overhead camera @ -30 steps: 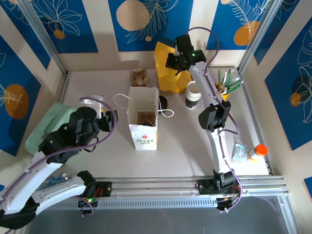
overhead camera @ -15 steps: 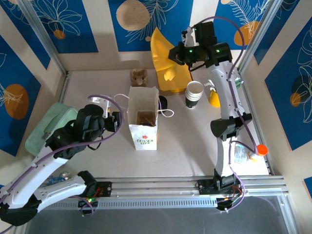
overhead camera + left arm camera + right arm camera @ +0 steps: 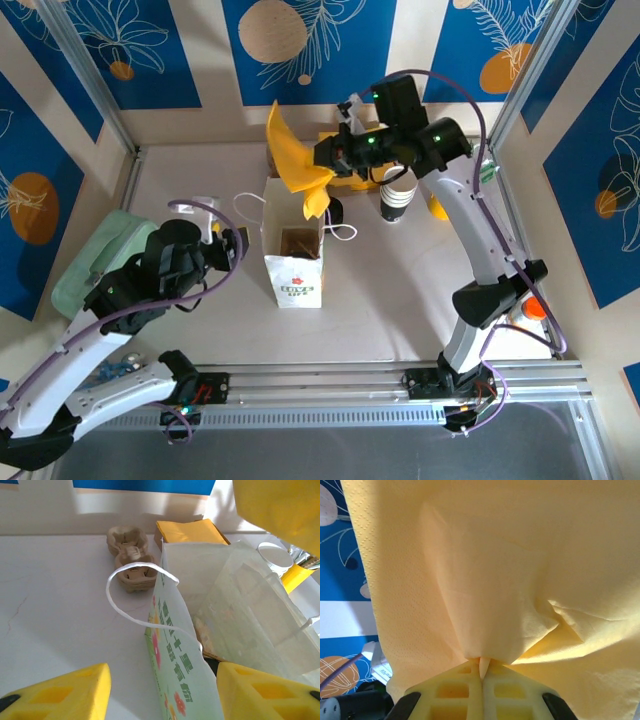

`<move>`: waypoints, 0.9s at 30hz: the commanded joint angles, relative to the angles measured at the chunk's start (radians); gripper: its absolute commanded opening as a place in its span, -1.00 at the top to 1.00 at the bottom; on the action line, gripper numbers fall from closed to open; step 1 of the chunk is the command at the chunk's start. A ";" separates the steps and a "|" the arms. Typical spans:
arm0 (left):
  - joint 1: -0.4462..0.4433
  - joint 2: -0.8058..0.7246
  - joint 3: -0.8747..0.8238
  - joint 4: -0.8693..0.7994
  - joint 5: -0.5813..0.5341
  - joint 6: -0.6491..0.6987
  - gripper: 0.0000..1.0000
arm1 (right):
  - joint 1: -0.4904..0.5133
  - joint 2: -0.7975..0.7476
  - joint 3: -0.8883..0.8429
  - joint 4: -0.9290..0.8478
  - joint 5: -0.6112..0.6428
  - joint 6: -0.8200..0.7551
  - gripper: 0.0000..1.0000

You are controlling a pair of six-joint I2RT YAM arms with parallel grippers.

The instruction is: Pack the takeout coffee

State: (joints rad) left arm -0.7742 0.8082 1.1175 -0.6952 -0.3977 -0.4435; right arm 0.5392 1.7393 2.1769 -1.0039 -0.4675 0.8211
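1. The right gripper [image 3: 481, 667] has its jaws pressed together; they pinch a yellow napkin [image 3: 295, 165], which hangs over the far edge of the open bag [image 3: 295, 250]
2. The left gripper [image 3: 228, 246] is just beside the left wall of the bag, with jaws spread and nothing between them
3. The cups [image 3: 400, 192] stand nested on the table [image 3: 380, 290], right of the bag, and no gripper holds them
4. A tray [image 3: 131, 560] lies behind the bag

Right gripper [image 3: 336, 158] pinches yellow napkin [image 3: 290, 165] — hanging above white bag [image 3: 295, 268].
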 commanded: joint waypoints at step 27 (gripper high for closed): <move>0.008 -0.057 -0.038 0.019 -0.041 -0.019 -0.15 | 0.289 0.076 -0.095 -0.182 0.539 -0.052 1.00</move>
State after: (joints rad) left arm -0.7742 0.7715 1.0866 -0.6945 -0.4274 -0.4477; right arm 0.8135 1.7863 2.0331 -1.0790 0.0040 0.7918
